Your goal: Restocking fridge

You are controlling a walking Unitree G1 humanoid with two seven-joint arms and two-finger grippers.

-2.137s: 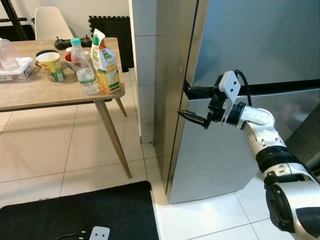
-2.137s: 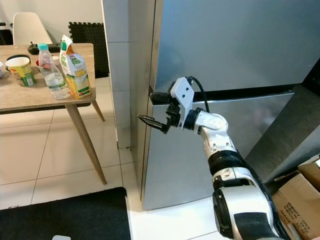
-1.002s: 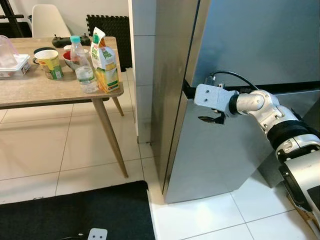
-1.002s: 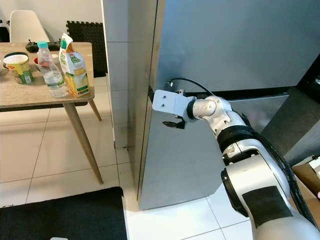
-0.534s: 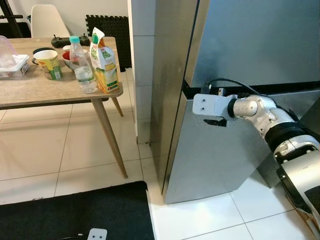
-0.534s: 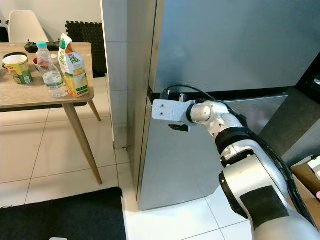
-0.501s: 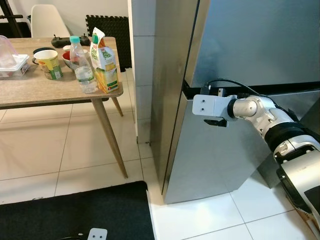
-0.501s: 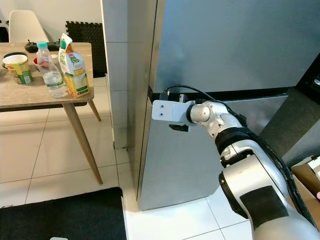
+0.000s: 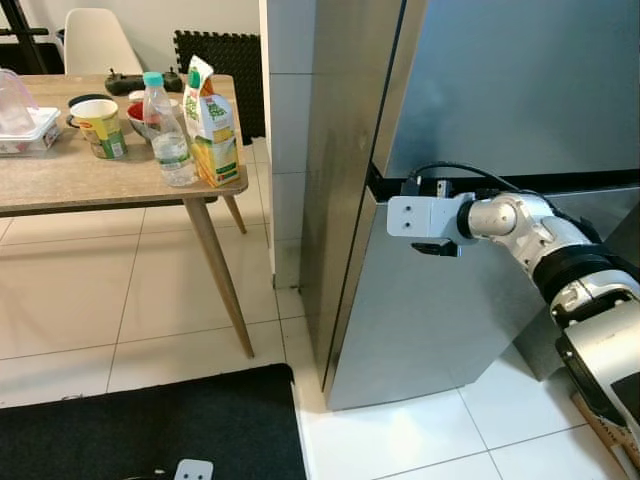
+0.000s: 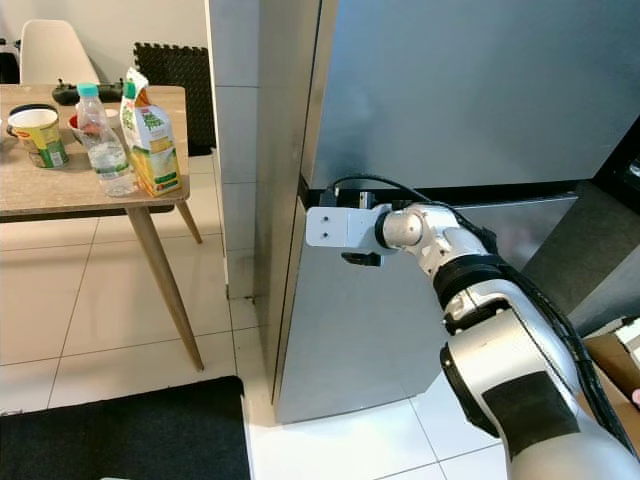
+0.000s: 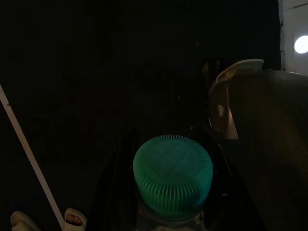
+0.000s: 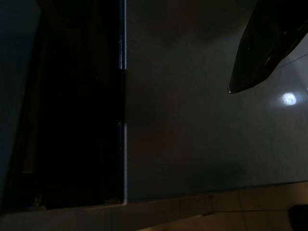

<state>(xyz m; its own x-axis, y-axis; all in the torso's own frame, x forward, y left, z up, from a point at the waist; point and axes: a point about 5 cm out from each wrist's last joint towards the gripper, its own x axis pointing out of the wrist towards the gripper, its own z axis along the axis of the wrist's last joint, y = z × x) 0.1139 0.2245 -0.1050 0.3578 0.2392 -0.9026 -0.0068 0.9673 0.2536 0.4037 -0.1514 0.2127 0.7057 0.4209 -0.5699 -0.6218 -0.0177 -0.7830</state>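
The steel fridge [image 9: 500,90] stands closed, with a dark seam [image 9: 560,180] between its upper and lower doors. My right gripper [image 9: 432,247] hangs at the left end of that seam, against the top of the lower door [image 9: 430,320]. The right wrist view is dark; one black finger [image 12: 262,48] shows over the door face, the other sits far off at the frame edge, so the gripper is open. In the left wrist view my left gripper [image 11: 172,144] is shut on a bottle with a green ribbed cap [image 11: 173,175], in deep shade.
A wooden table [image 9: 90,185] to the left carries a juice carton [image 9: 212,125], a water bottle [image 9: 170,135], a cup [image 9: 100,128] and a clear box [image 9: 20,120]. A black mat [image 9: 150,420] lies on the tiled floor. A cardboard box [image 10: 625,350] sits at the right.
My right gripper has swung from beside the fridge's left edge round onto the front of the lower door, below the seam. In the last half second it barely moves.
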